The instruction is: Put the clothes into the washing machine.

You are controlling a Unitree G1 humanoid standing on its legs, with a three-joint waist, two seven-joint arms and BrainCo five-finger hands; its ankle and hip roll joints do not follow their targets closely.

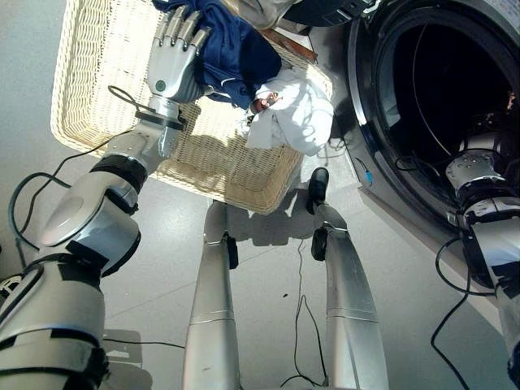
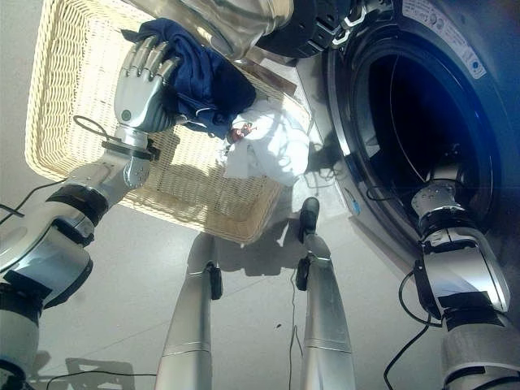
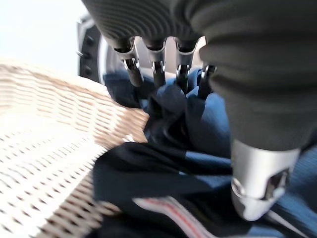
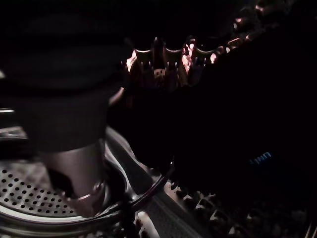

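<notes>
The right hand (image 4: 163, 62) reaches inside the washing machine (image 1: 422, 97), too dark to read its fingers. The left hand's (image 1: 175, 57) fingertips sink into the navy garment (image 1: 236, 53). The wicker basket (image 1: 106, 89) runs past the top edge.

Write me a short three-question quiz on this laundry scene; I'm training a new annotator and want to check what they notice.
1. True or false: the left hand rests on the navy garment in the wicker basket.
2. Which garment hangs over the basket's rim nearest the washing machine? A) the white garment B) a red towel C) a grey sock
3. Fill in: the right arm reaches into the machine's ____.

Key: 1 true; 2 A; 3 drum.
</notes>
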